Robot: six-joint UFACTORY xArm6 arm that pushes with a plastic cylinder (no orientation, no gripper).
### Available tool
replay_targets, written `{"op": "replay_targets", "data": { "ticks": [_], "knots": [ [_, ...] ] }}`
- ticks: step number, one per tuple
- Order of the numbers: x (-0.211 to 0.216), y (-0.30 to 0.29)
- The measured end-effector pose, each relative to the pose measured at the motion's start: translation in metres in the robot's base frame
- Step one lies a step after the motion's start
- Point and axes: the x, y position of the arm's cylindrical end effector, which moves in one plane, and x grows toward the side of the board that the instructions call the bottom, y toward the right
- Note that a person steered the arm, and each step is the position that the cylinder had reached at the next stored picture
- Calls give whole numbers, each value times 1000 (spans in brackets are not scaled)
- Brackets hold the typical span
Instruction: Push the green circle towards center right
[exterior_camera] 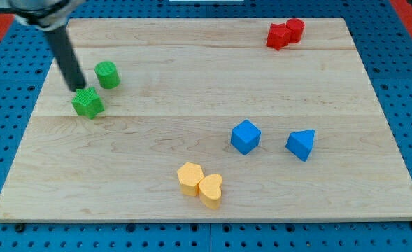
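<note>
My tip [77, 88] sits at the board's upper left, w/ the dark rod leaning up toward the view's top left corner. No hand here, just a bare rod end, so nothing is spread, pressed or pinched. The green circle [108, 74] is just beside my tip, at about 2 o'clock from it, a small gap between them. The green star [88, 102] is right under my tip, at about 5 o'clock, touching it or nearly so; can't tell which. Both greens are near each other but apart. The wooden board [192, 77] is bare from the circle across to the middle right. Far off between 2 and 3 o'clock are 2 red blocks [284, 33], touching, shapes unclear. Lower right: a blue cube [245, 136] & a blue pointy block [301, 144], apart. At the bottom middle 2 yellow blocks touch: a hexagon & a yellow heart [211, 190].
</note>
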Motion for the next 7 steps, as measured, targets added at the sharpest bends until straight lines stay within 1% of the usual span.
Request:
{"op": "replay_targets", "data": {
  "ticks": [1, 2, 3, 4, 5, 6, 7],
  "knots": [
    [-34, 18],
    [-50, 63],
    [-45, 60],
    [-37, 33],
    [-28, 35],
    [-24, 107],
    [-16, 159]
  ]
}}
